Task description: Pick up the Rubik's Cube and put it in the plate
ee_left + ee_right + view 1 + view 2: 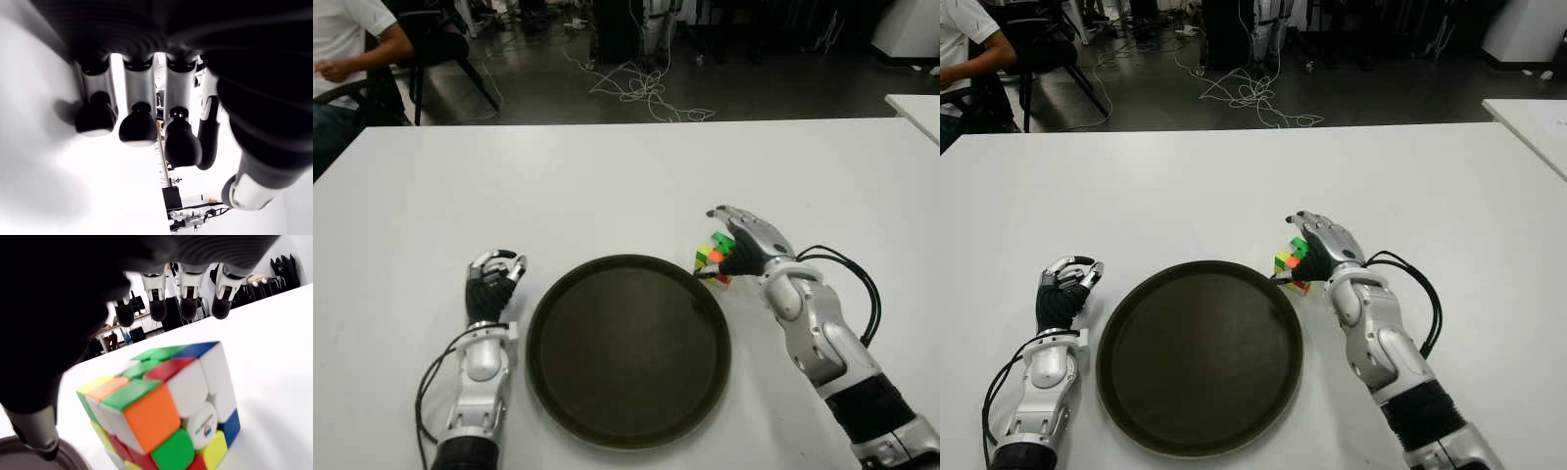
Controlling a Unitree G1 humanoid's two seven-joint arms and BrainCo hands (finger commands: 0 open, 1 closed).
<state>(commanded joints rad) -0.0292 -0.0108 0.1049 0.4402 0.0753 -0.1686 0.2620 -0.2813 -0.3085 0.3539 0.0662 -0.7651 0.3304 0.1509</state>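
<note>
Nearest the robot, dark round plate (628, 352) lies flat on white table (607, 186), nothing in it. Left hand (491, 284) shows just left of the plate, fingers (138, 128) curled loosely, holding nothing. Right hand (744, 245) sits at the plate's far right edge, arched over the Rubik's Cube (715, 255); right wrist view shows fingers (188, 308) spread and hanging above the cube with a gap, not gripping it. Cube stands on the table just outside the plate's rim, tilted corner-on to the wrist camera, green, orange, white, red, blue and yellow faces showing. Black cable (847, 269) loops beside the right forearm. Table surface is plain white, bare past the hands. A second white table edge (915, 108) shows at far right. Beyond: dark floor (548, 93) with tangled white cables (641, 88), black chair (440, 44), and a seated person (342, 49) at far left.
</note>
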